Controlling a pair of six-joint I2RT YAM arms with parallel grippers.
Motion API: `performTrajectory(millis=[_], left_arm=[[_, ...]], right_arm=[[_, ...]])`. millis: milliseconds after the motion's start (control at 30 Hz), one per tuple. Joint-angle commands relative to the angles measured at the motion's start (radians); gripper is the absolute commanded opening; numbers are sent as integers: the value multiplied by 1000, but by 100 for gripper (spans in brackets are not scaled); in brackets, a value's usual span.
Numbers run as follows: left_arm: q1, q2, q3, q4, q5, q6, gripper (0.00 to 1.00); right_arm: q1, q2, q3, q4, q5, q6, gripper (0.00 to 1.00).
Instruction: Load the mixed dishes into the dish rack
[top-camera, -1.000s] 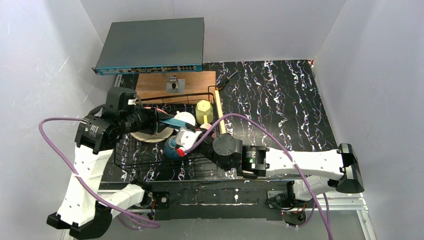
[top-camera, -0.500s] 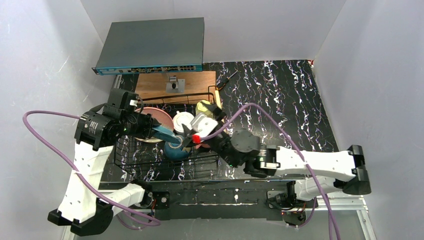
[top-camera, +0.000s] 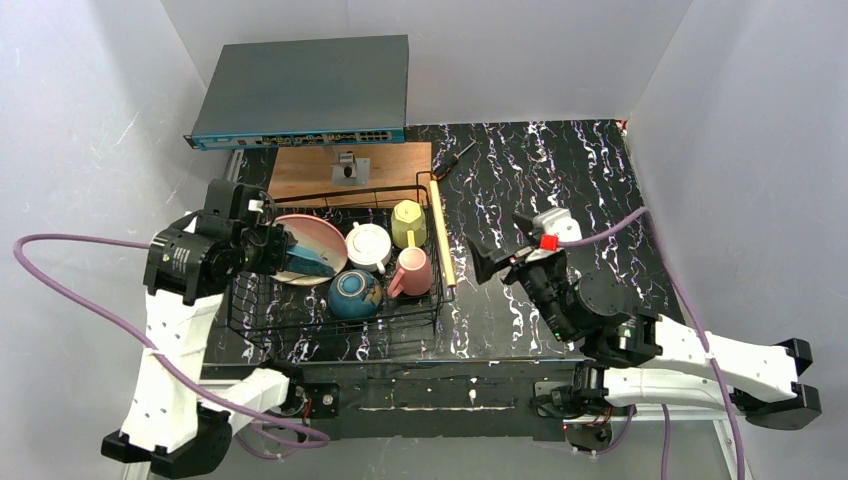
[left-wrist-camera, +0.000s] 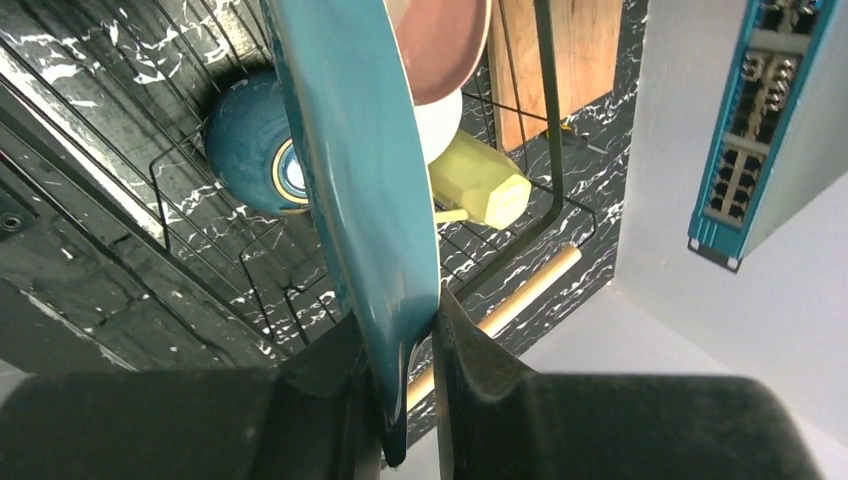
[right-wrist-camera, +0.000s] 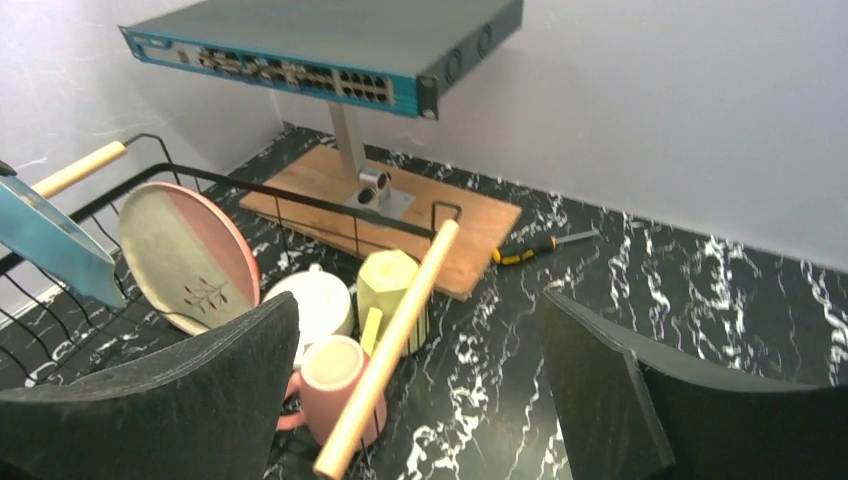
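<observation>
The right arm has swung out of the dish rack (top-camera: 330, 335) to the bare marbled table (top-camera: 600, 180) on the right, and the right gripper (top-camera: 505, 245) – closed a second ago – now has its broad black fingers (right-wrist-camera: 200, 390) spread wide with nothing between them. The pink mug (top-camera: 412, 272), matte and round with its mouth down, sits in the rack's right side, just beside the light wooden rod handle (top-camera: 442, 235) and well apart from that gripper. The left arm has drawn back a little toward the rack's left edge.

The left gripper (left-wrist-camera: 405, 340) is clamped on the rim of the teal plate (left-wrist-camera: 360, 180) – a thin, glossy disc held on edge over the left part of the black wire basket. Just behind it a two-tone plate (right-wrist-camera: 185, 255), cream and dusty pink with a small leaf sprig, leans upright against the wires. Toward the rack's middle lie the white cup (top-camera: 368, 245) and the faceted yellow-green mug (top-camera: 407, 223). The speckled blue bowl (top-camera: 355, 293) is nearer the front with its pale foot ring showing.

Behind the rack lies a flat brown wooden board (top-camera: 350, 165). A grey network switch (top-camera: 310, 90) is raised above it, and a screwdriver (right-wrist-camera: 540, 245) lies just off the board's right end.
</observation>
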Motion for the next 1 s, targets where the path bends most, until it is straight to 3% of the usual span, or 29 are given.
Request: performTrajectory(millis=[0,100,367,567,967], left_arm=[[134,18,-88,174,193,-11,0],[195,34,-159,225,315,-24,0],[249,20,-264,279,293,-47,0],[324,25,-294,319,349,-41,0],[407,34,-362,377,371,-23,0]], right_arm=[[-5,-75,-63,-157,101,187,95],[-15,-115,-135,-234,139,250,96],[-183,-175,-275,-390,59,468,98],[-263,-155,-301,-436,8,492,98],[-296,-226,-376,-480,-11,554,98]])
